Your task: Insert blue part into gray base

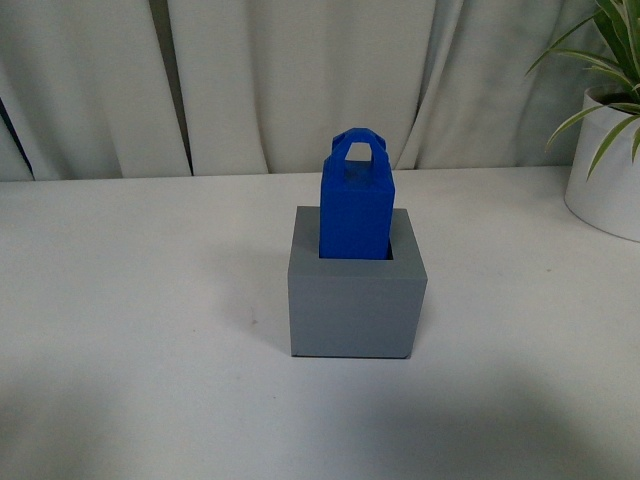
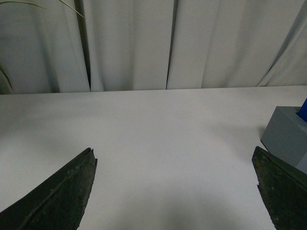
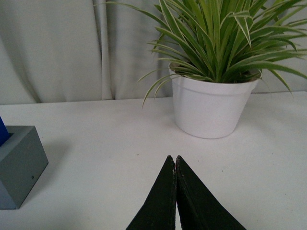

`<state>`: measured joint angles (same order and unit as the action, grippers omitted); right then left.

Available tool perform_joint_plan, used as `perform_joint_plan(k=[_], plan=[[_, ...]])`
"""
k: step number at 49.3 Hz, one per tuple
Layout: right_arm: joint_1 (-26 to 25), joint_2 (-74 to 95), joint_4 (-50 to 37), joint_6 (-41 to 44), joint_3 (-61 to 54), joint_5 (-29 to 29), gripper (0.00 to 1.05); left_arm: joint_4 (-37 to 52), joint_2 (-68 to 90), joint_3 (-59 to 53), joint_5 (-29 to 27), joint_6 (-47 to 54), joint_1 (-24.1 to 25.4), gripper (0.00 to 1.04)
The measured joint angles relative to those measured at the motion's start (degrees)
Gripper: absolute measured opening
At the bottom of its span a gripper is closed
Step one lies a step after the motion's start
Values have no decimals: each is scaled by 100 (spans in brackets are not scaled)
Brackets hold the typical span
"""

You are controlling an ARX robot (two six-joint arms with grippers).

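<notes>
blue part (image 1: 355, 205) stands upright in the gray base (image 1: 357, 300) recess, loop handle on top, mid counter (image 1: 140, 330). left gripper (image 2: 175, 191) fingers spread wide, holding nothing, base just beside it. right gripper (image 3: 176, 196) fingers pressed together, empty, near the potted plant (image 3: 213, 103).

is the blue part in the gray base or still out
In. The blue part stands upright with its lower end inside the gray base's top recess; neither claw touches it.

Curtained tabletop (image 1: 120, 300) with potted plant (image 1: 610, 150)
</notes>
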<state>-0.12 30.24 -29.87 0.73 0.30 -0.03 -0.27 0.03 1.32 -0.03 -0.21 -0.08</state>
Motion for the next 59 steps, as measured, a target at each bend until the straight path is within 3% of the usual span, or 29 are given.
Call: perform_joint_plan(k=[42, 47, 53, 59], plan=[[0, -2031, 1971, -4, 0, -2, 2, 0, 0, 0, 2, -2, 0, 99], [0, -2778, 2911, -2, 4, -17, 2, 0, 2, 0, 0, 0, 0, 99], [0, -2994, 2975, -2, 4, -20, 2, 0, 0, 0, 2, 0, 0, 99], [0, -3001, 2977, 0, 4, -22, 19, 0, 0, 0, 0, 0, 0, 99]])
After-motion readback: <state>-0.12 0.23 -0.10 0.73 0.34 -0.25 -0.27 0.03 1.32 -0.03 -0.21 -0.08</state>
